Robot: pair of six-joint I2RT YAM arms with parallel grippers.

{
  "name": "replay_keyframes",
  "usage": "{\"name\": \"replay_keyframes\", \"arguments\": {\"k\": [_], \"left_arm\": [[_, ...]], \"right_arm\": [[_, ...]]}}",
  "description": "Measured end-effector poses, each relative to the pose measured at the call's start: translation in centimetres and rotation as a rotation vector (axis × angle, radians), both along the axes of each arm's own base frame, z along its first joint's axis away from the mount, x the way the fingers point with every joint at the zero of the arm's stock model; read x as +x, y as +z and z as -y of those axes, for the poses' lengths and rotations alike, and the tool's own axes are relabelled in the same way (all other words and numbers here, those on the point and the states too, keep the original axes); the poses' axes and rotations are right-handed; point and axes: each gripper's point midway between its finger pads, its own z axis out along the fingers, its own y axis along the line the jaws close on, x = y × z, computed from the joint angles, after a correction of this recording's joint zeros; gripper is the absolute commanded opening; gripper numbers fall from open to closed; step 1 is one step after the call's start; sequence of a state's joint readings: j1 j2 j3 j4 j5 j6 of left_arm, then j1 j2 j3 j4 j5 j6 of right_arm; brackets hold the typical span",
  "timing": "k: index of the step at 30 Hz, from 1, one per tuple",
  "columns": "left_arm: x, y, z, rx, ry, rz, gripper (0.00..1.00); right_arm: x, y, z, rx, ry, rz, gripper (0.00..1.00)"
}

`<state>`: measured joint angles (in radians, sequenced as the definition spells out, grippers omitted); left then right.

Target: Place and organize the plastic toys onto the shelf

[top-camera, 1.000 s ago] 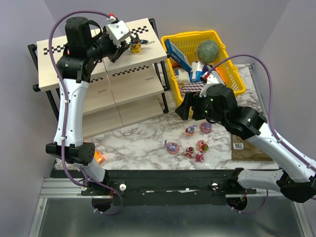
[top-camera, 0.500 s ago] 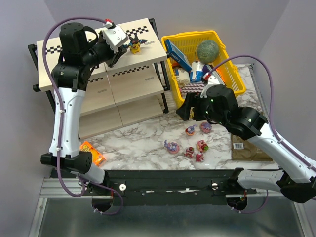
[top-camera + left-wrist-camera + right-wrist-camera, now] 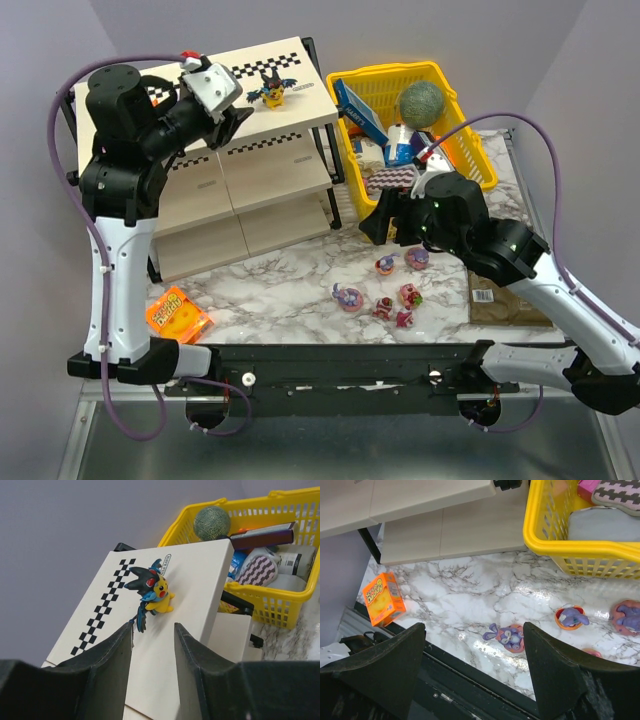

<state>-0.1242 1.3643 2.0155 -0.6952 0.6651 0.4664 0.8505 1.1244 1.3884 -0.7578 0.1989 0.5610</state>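
While the left end effector (image 3: 152, 627) hangs over the top panel of the shelf (image 3: 290, 118), its jaws stand apart with nothing between them. The black-and-yellow winged figurine (image 3: 155, 592) stands upright on that panel, free of the fingers and just beyond the fingertips, straight ahead of the gap between them in the left wrist view. We count this toy as placed.

Right end effector (image 3: 474, 629): spread wide, empty, hovering above the counter (image 3: 270, 275) beside the yellow basket (image 3: 470, 150).

Toys not yet shelved: six small figurines (image 3: 385, 308) by our count, loosely clustered on the counter in front of the right arm's base. They are well apart from the left arm, so the right arm is clearly nearer.

Key relation: in the right wrist view the purple bunny-eared figurine (image 3: 506, 636) lies flat, below and slightly right of the midline between the fingers. Its ears point toward the left finger, so its long axis runs roughly along the line joining the two fingers.

Our judgement: a descent with a small shift right would bracket it, and a wrist turn may give a narrower bite.
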Motion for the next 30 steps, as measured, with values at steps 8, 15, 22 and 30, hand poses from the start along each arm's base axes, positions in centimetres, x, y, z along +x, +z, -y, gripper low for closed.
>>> {"name": "replay_keyframes", "arguments": {"k": [8,15,22,30], "left_arm": [[-4.2,-0.6,1.1,-0.092,-0.084,-0.039,0.79],[-9.7,-2.2,2.8,-0.251,-0.222,-0.146,0.99],[-14.9,-7.2,4.5,-0.333,-0.353,-0.304,0.99],[-18.3,-14.8,6.6,-0.381,-0.401,-0.545,0.96]], "right_arm": [[-0.3,0.1,0.1,0.003,0.009,-0.002,0.89],[-0.6,-0.8,0.0,-0.021,0.035,-0.017,1.0],[-1.2,-3.0,-0.7,-0.071,0.11,-0.049,1.0],[-2.7,-8.2,-2.8,-0.117,0.285,-0.125,0.98]]}}
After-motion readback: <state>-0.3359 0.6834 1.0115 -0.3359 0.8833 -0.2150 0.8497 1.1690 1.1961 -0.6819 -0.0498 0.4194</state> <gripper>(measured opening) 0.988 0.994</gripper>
